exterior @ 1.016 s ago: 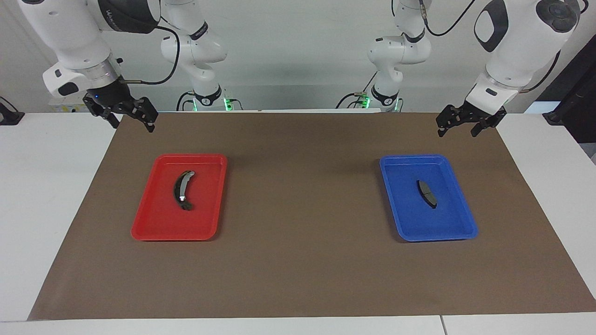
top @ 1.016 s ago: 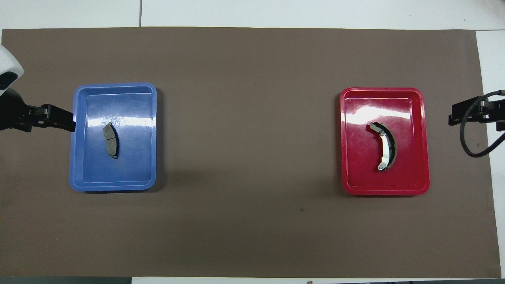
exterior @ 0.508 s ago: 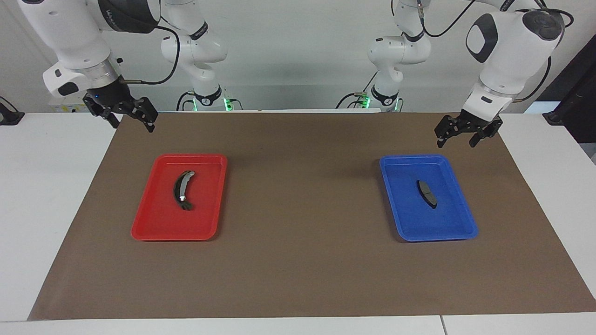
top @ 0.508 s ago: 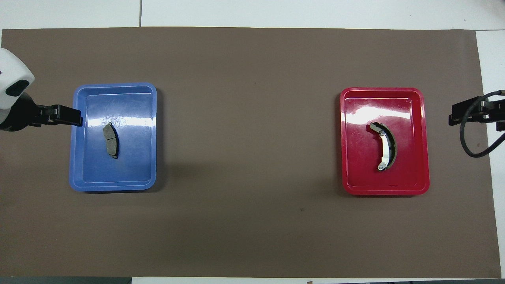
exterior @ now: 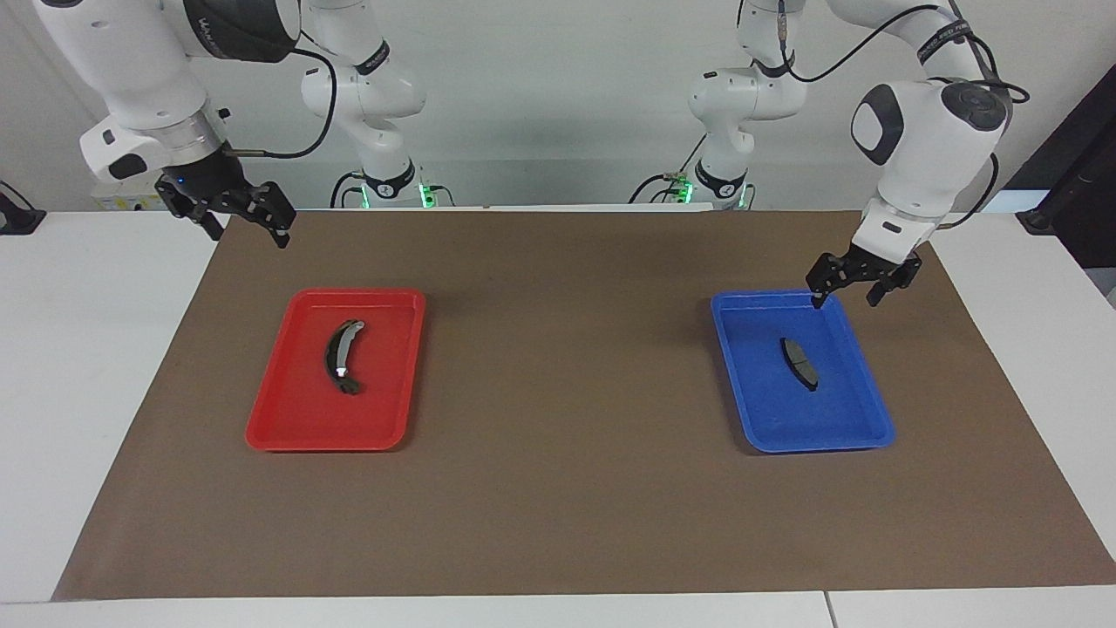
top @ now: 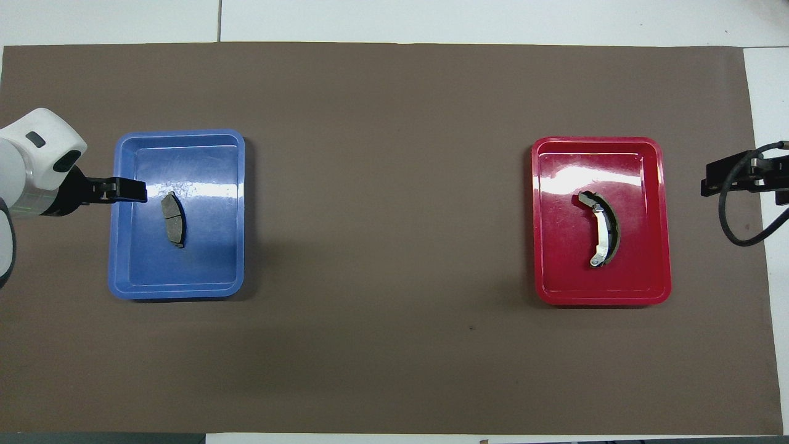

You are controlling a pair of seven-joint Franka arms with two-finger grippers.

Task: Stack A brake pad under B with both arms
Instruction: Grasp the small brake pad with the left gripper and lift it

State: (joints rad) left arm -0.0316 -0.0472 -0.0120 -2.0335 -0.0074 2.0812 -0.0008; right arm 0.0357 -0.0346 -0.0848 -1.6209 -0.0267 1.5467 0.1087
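Short flat dark grey brake pad A (exterior: 799, 363) lies in the blue plastic tray (exterior: 859, 436). Left gripper (exterior: 844, 296) hovers over that tray's robot-side rim, fingers spread wide, empty. Long dark crescent brake piece B (exterior: 342, 357) with silver strip lies in the red plastic tray (exterior: 279, 432). Right gripper (exterior: 247, 234) waits above the brown mat on the desk, fingers spread, empty.

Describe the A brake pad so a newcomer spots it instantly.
Find the blue tray toward the left arm's end of the brown mat. The A brake pad lies alone in it: short, flat, all dark grey, with no silver strip, unlike the crescent B in the red tray.
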